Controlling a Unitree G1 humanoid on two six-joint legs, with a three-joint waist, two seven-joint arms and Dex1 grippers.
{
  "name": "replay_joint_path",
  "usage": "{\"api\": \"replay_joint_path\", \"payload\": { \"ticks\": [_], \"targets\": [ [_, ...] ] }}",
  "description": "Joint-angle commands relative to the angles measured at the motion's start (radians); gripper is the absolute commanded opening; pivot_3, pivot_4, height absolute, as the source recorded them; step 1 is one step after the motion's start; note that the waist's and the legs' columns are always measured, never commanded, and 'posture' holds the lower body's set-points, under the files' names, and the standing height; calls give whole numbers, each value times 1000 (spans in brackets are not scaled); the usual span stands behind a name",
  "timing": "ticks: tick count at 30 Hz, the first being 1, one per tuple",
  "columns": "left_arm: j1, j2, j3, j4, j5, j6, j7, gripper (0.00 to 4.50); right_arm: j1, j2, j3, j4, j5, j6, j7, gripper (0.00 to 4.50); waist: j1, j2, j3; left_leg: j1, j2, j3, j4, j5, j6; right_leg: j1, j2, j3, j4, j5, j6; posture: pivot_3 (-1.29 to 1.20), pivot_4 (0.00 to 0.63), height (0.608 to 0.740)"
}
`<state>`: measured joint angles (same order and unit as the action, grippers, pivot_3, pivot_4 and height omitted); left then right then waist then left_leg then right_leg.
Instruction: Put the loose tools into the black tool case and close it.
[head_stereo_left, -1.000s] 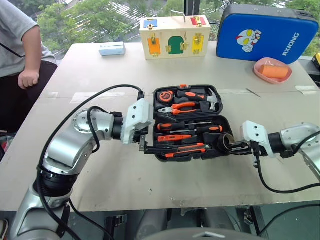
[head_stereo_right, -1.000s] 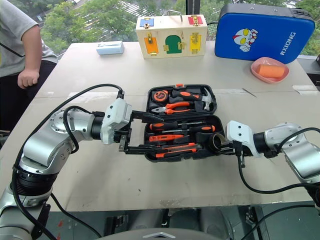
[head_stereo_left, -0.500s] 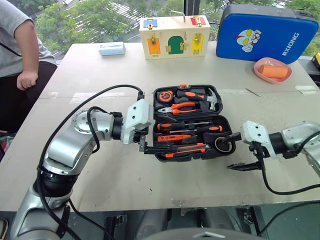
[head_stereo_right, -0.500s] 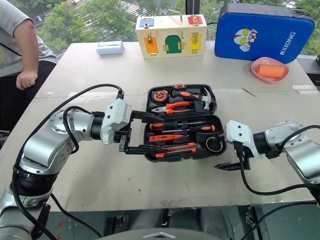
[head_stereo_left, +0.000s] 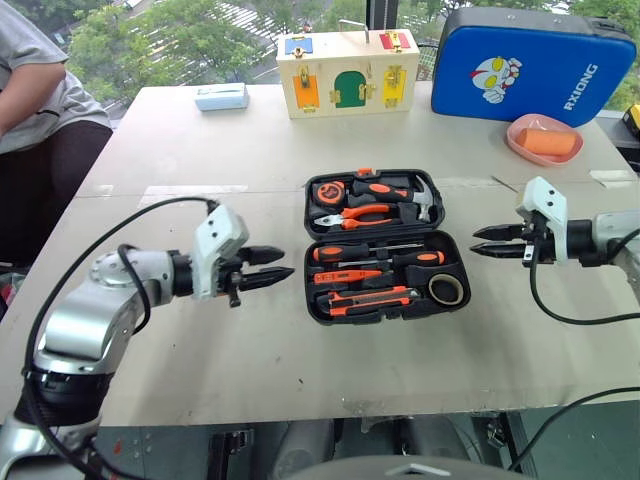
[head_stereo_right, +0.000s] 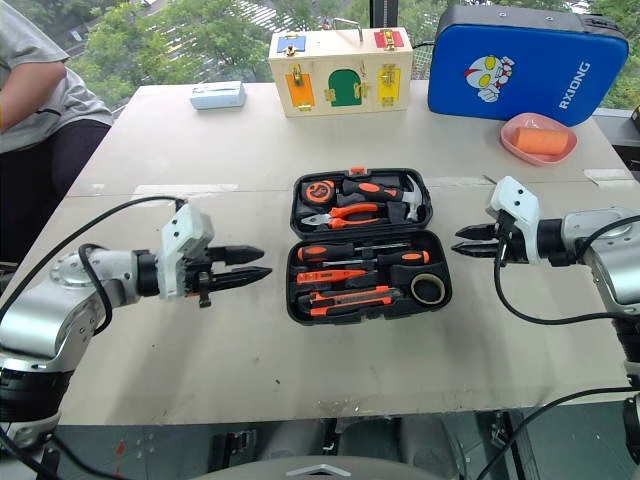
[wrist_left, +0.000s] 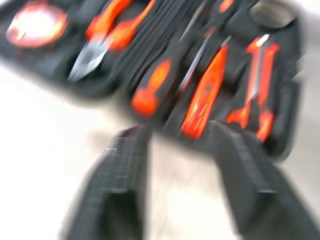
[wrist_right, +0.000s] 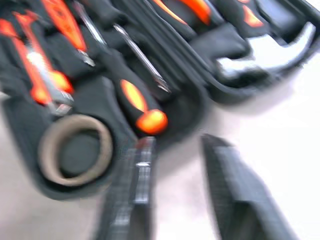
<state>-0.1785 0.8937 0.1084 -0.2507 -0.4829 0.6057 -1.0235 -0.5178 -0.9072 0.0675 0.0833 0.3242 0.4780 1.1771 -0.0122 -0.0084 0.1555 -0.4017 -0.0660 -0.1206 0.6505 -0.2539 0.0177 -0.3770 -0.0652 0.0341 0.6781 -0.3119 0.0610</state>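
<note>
TOOLS IN, LID OPEN: The black tool case (head_stereo_left: 311, 290) lies flat at the centre of the surface (head_stereo_left: 200, 130), both halves up, hinge running 9 to 3 o'clock. My left gripper (head_stereo_left: 287, 262) hovers at its 9 o'clock, clear of the rim, fingers a narrow gap apart and holding nothing. My right gripper (head_stereo_left: 475, 242) hangs at 3 o'clock, also apart from the case, also slightly parted and empty.

The near half carries two long screwdrivers (head_stereo_left: 375, 250), the slim orange tester (head_stereo_left: 345, 276), the utility knife (head_stereo_left: 375, 297) and the tape roll (head_stereo_left: 446, 289), each in a moulded recess. By my reckoning, only closing is left.

Handling, as I judge it: the shell is hard moulded plastic, stiff, w/ rounded corners and a smooth, prob. slippery skin. The far half holds a steel-headed hammer (head_stereo_left: 420, 195) and pliers (head_stereo_left: 360, 213), so it should swing heavy, approx. top-weighted. Best hold looks like the far rim at 12 o'clock, beside the small orange latch (head_stereo_left: 367, 172), w/ the other gripper bracing the near half so the case doesn't skate.
</note>
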Motion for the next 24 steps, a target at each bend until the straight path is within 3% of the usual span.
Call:
{"api": "replay_joint_path", "payload": {
  "ticks": [1,2,11,17,24],
  "targets": [
    [20,5,11,46,55,-60,22,462,-34,18,29,98,-88,-147,-2,0,0,0,0,0,0,0,0,0,0,0,0,0,0,0,0,0,150,735],
    [12,-6,-2,61,64,-66,27,26,-37,24,48,126,-116,-193,3,0,1,0,0,0,0,0,0,0,0,0,0,0,0,0,0,0,150,735],
    [-130,-102,-137,149,105,-71,0,26,-99,138,139,256,-217,-400,48,0,-7,0,0,0,0,1,1,0,0,-1,0,1,2,0,0,0,150,735],
    [-148,-118,-176,78,52,-14,-63,26,-73,132,127,173,-139,-422,183,0,-7,0,0,0,0,1,0,0,0,-2,1,2,1,0,0,0,150,735],
    [-115,-95,-238,39,126,-66,-99,26,48,80,100,17,-77,-401,286,0,1,0,0,-1,0,0,0,0,0,-1,0,0,0,0,0,0,150,735]
  ]
}}
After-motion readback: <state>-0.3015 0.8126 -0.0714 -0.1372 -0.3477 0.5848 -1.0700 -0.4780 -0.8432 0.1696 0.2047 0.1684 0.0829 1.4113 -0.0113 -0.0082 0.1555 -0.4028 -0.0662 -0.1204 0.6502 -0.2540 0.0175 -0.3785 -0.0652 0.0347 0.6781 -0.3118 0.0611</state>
